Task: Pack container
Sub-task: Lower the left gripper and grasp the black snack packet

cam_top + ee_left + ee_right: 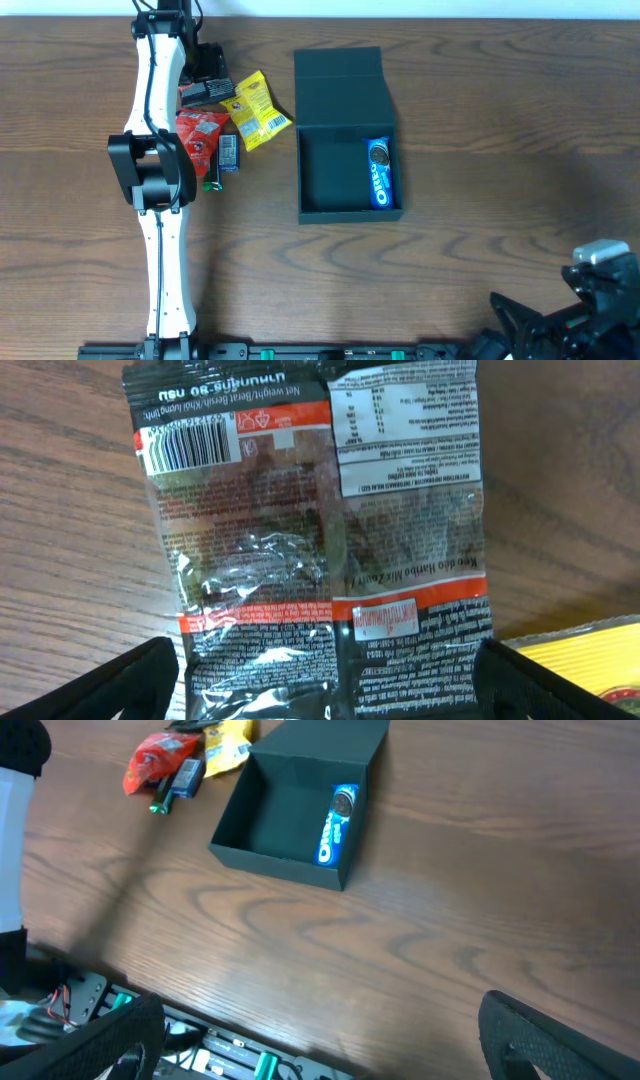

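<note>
On the left side of the tabletop (480, 120), the left pincer (328, 660) hovers over a loose pile of snacks. Its jaws are spread wide and hold nothing. In the left wrist view a dark packet (300, 540) with a clear window and a barcode lies flat on the wood directly beneath, between the two fingers but not clamped by them. From above, a red packet (200, 135), a yellow packet (256, 110) and a small blue packet (230, 152) lie touching or just beside one another in the same pile, all outside the box. A small green item at the lower edge of the pile is too small to identify. In the centre stands the container (330, 175), close beside the pile, with its lid (340, 72) folded back flat on the far side so that the interior is exposed. One Oreo packet (380, 172) lies along the right-hand inner wall, and the rest of the floor is bare. At the near right the right pincer (322, 1005) is parked close to the table edge, far from the box, fully open and holding nothing. Judged from this layout, packing is at an early stage. One item is in, at least four packets are left to transfer, and the lid is not yet closed. The dark packet looks to be the next candidate for a grasp.
</note>
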Robot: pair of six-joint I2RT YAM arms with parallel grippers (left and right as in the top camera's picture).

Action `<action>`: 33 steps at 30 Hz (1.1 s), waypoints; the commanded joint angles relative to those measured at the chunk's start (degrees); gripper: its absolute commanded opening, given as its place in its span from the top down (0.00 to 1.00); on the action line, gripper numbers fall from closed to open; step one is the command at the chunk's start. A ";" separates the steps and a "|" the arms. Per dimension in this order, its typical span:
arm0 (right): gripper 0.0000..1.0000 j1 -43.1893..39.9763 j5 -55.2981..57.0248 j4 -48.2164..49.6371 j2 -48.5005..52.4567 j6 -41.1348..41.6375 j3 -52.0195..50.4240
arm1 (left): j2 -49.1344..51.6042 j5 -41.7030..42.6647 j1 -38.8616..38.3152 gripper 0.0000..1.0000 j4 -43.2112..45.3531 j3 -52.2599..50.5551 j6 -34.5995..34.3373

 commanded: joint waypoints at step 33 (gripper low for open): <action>0.01 -0.46 -0.13 -0.07 -0.28 2.69 -0.04 | 9.81 0.81 0.63 0.61 -2.71 0.28 -4.04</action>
